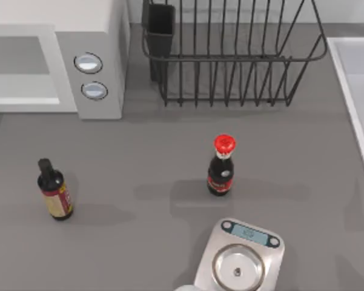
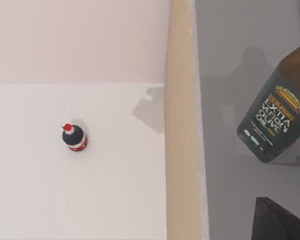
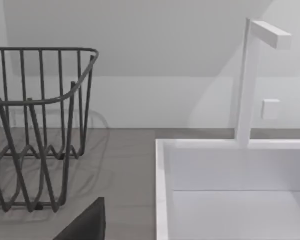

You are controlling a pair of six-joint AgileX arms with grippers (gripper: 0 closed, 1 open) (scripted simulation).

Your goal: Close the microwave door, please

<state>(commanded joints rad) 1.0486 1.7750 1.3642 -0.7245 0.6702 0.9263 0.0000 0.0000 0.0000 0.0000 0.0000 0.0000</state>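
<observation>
Microwave: a large white boxy microwave (image 1: 79, 36) with a light grey control panel (image 1: 92, 76) bearing two round dials stands at the far left of the grey table (image 1: 139, 182).
Door: the microwave's open front lies at the top view's left edge, the door itself out of view; its angle I cannot tell.
Left gripper: a dark part (image 2: 279, 222) sits beside a dark olive oil bottle (image 2: 277, 117) in the left wrist view; finger spread cannot be told.
Right gripper: a dark part (image 3: 87, 222) near the black wire dish rack (image 3: 35, 130) and white sink (image 3: 229, 185), well apart from the microwave; finger spread cannot be told.
Others: a red-capped dark sauce bottle (image 1: 221, 167), a black-capped brown bottle (image 1: 54, 191), a silver kitchen scale (image 1: 242, 257).
</observation>
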